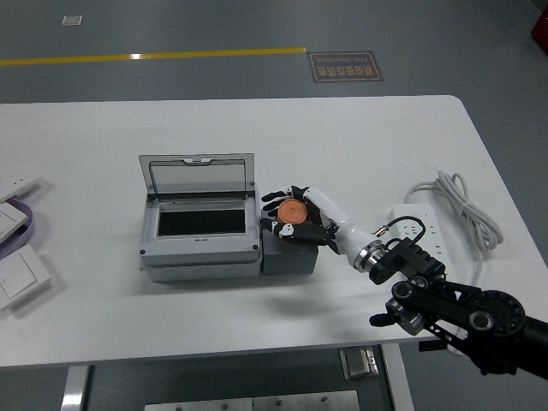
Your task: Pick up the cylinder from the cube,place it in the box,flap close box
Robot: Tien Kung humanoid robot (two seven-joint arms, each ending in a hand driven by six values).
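Note:
An orange cylinder (293, 211) stands on a dark grey cube (289, 254) just right of a grey box (199, 248). The box's clear lid (198, 176) stands open at the back, and its dark inside (199, 222) shows. My right hand (291, 216) reaches in from the lower right and its fingers are curled around the cylinder, which still sits over the cube. The left arm is out of view.
A white power strip (418, 231) with a coiled white cable (462, 205) lies at the right, next to my right forearm. White wall switches (19, 276) and a purple strip (26, 224) lie at the table's left edge.

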